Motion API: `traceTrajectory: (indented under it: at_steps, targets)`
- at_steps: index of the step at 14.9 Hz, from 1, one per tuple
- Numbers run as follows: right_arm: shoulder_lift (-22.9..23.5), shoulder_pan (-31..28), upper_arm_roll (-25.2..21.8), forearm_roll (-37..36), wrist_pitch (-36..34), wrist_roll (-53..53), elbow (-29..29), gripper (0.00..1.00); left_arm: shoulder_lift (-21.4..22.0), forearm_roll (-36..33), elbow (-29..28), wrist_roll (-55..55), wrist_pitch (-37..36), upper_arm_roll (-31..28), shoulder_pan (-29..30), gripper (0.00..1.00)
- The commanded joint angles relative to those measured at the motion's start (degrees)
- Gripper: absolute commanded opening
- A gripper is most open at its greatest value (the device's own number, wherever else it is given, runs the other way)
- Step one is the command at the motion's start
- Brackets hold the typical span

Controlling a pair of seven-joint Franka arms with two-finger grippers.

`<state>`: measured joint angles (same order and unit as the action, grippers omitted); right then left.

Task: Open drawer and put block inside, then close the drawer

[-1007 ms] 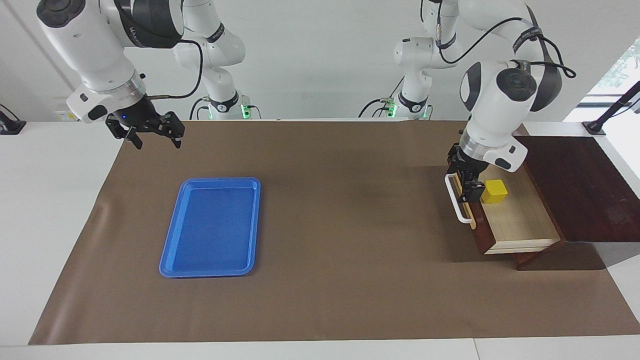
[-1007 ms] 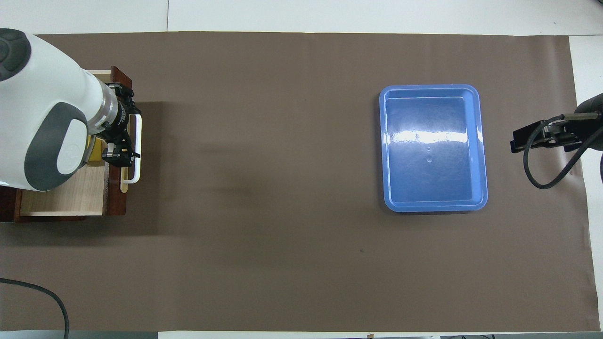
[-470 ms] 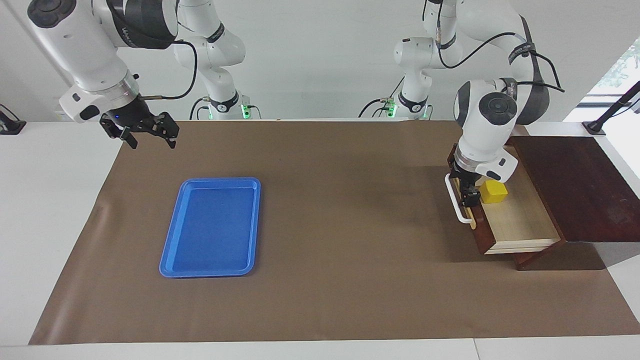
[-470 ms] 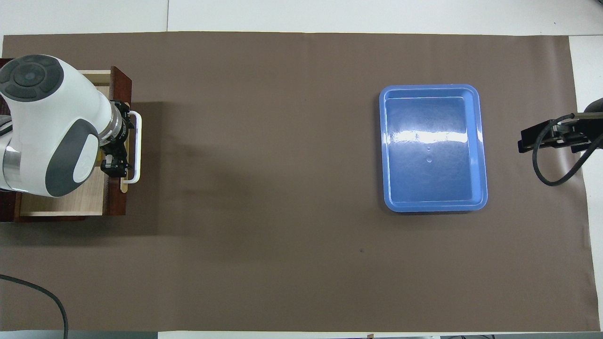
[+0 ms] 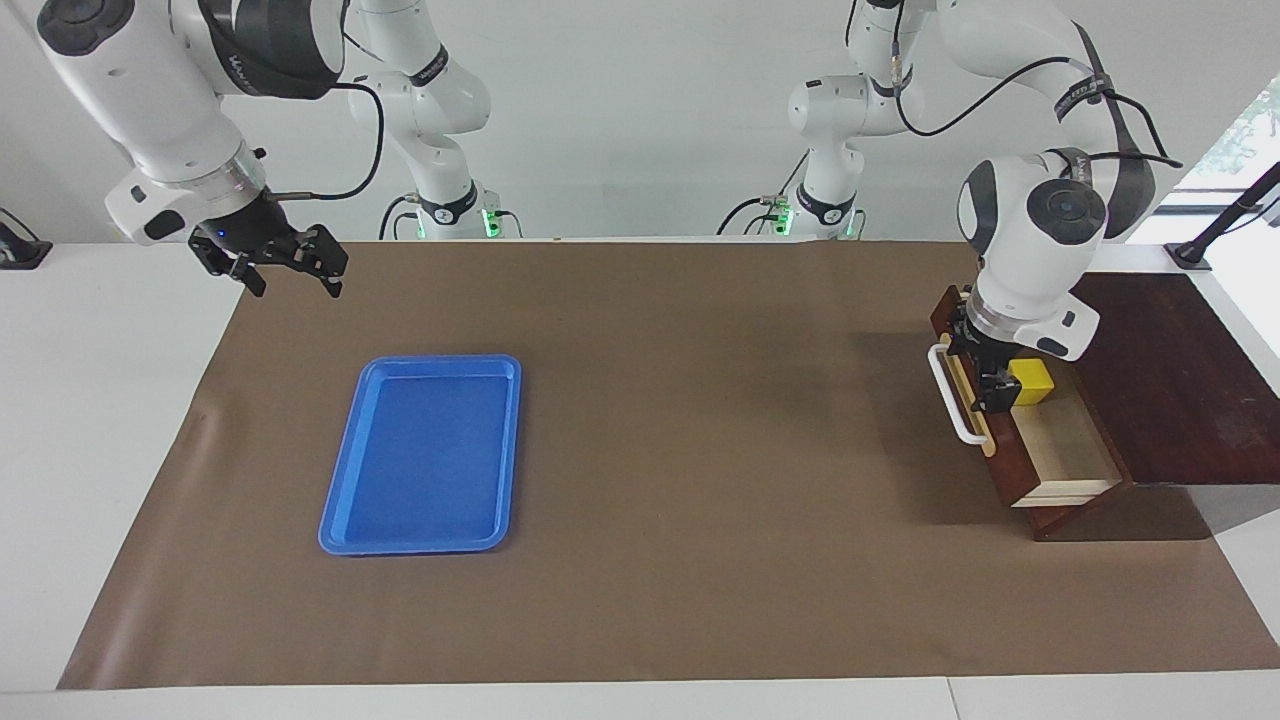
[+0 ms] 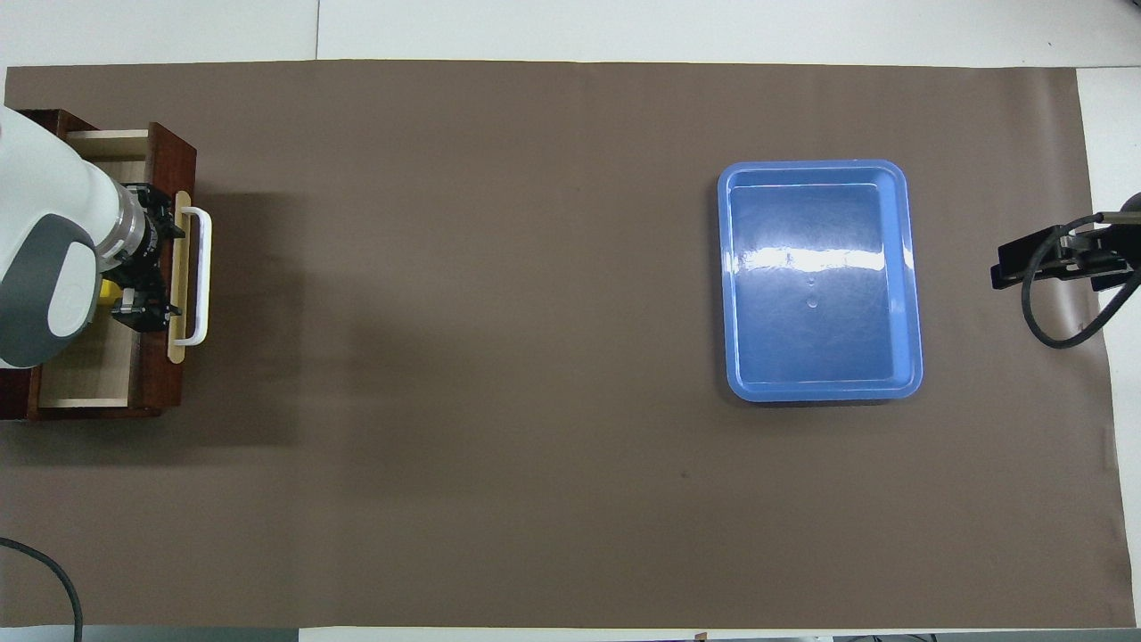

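White wall [image 5: 640,100], bright window [image 5: 1240,130]

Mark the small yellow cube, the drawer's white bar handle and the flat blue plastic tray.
small yellow cube [image 5: 1034,378]: facing view, top face.
white bar handle [image 5: 956,407]: facing view, mid-bar.
flat blue plastic tray [image 5: 345,463]: facing view, rim.

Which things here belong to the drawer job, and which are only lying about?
Belong to the job:
drawer, partly open
yellow block, inside it
left gripper, at the drawer front

Lying about:
blue tray
right gripper, waiting above the mat
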<state>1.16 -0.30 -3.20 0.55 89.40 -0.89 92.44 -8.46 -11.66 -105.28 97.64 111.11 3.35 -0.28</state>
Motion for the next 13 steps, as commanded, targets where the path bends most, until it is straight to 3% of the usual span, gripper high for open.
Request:
traceTrajectory:
  at_steps: [1, 9, 13]
  targets:
    - [-0.2, -1.2, 1.0, -0.2, -1.1, -1.4, 0.0, 1.0, 0.6, -1.4, -0.4, -4.0, 1.4, 0.2, 4.0, 1.0]
    - [-0.1, -1.7, 0.9, -0.2, -1.2, -1.4, -0.3, 1.0, 0.5, -1.4, -0.6, -11.0, 4.2, 0.3, 10.6, 1.0]
    - [-0.2, -2.3, 1.2, -0.2, -1.2, -1.4, -0.3, 1.0, 0.5, -1.4, 0.6, -14.1, 1.4, 0.3, 10.0, 1.0]
